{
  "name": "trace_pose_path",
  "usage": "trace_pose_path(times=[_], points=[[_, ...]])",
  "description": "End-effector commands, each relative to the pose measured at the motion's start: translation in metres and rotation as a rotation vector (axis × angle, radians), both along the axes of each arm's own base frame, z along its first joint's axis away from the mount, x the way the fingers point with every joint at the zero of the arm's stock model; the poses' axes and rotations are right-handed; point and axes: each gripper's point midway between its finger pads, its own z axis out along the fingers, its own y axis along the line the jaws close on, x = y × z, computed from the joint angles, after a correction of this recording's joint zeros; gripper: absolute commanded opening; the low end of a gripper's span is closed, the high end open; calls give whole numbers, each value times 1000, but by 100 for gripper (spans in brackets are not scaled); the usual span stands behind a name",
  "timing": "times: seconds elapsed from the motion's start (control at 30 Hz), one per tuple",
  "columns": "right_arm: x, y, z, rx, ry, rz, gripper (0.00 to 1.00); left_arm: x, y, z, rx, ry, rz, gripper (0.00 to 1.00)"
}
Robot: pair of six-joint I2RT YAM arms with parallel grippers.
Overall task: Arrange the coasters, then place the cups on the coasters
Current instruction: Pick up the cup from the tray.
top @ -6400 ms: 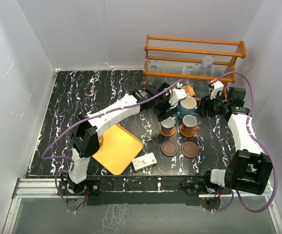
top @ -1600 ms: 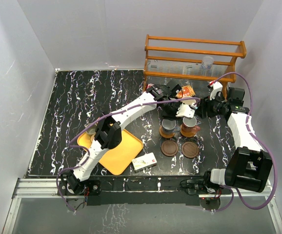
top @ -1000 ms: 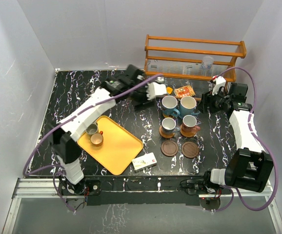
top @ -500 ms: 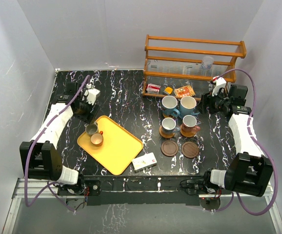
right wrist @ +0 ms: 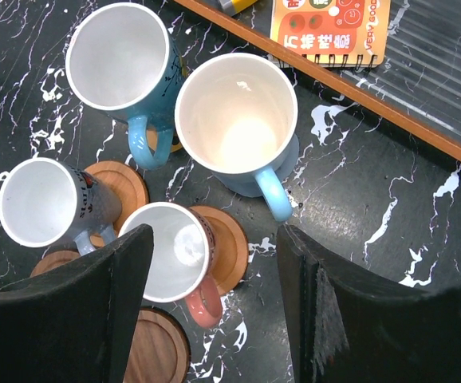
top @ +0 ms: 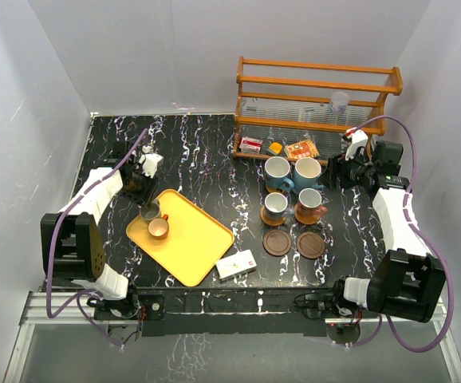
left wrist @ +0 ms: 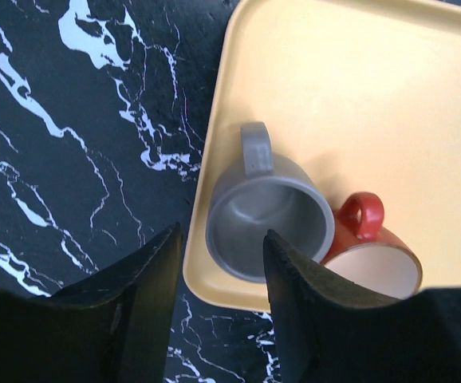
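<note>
Top view: the step looks like fetching the grey mug (top: 150, 211) off the yellow tray (top: 202, 251) for one of the two empty coasters (top: 277, 242) in the near row. The left gripper (top: 143, 194) hangs just behind that mug. The orange mug (top: 159, 228) sits right against it, so I'd pinch the wall on the far side from it and lift straight up before swinging over. The right gripper (top: 344, 171) sits beside the four cups (top: 293, 187) that are already on their coasters.

Left wrist: the left gripper (left wrist: 221, 267) has its jaws partly open with nothing in them. The grey mug (left wrist: 269, 227) is just ahead and a bit right of centre, with its handle pointing away. Its near rim lines up with the gap, so one finger could drop inside. The orange mug (left wrist: 372, 259) touches it on the right.

Right wrist: the right gripper (right wrist: 214, 239) is partly open and holding nothing, hovering over the cups (right wrist: 234, 112). An empty coaster (right wrist: 155, 349) peeks out at the bottom.
</note>
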Motion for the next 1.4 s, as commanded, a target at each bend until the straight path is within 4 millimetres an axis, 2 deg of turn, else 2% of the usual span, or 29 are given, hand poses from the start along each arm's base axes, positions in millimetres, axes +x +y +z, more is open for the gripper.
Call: trace_pose_path(times=[0.0,0.27,0.4,0.43,0.6,0.73,0.83,0.93,1.07,1.17,1.37], points=[[7,3,18,-2,-81,19,61,9,1,-8,-2,-6,-18,35],[7,3,18,0,-79,21,60,9,-7,-22,-42,17,-40,15],[9,3,23,4,-88,18,60,13,-8,-16,-44,-16,-56,3],[10,3,25,6,-91,17,60,15,-9,-12,-49,-29,-63,0],[18,1,46,-12,-135,11,60,26,-11,16,-56,-99,-93,0],[30,-1,74,-46,-183,-1,60,41,-12,53,-58,-211,-97,0],[40,7,101,-46,-224,14,60,53,-20,84,-97,-304,-83,0],[48,24,122,-35,-258,43,60,64,-37,113,-162,-367,-82,0],[56,62,147,-35,-311,100,60,79,-68,143,-213,-417,-100,0],[57,90,164,-10,-349,147,60,89,-98,156,-219,-446,-132,0],[56,128,182,56,-396,179,60,102,-165,179,-282,-496,-182,0]])
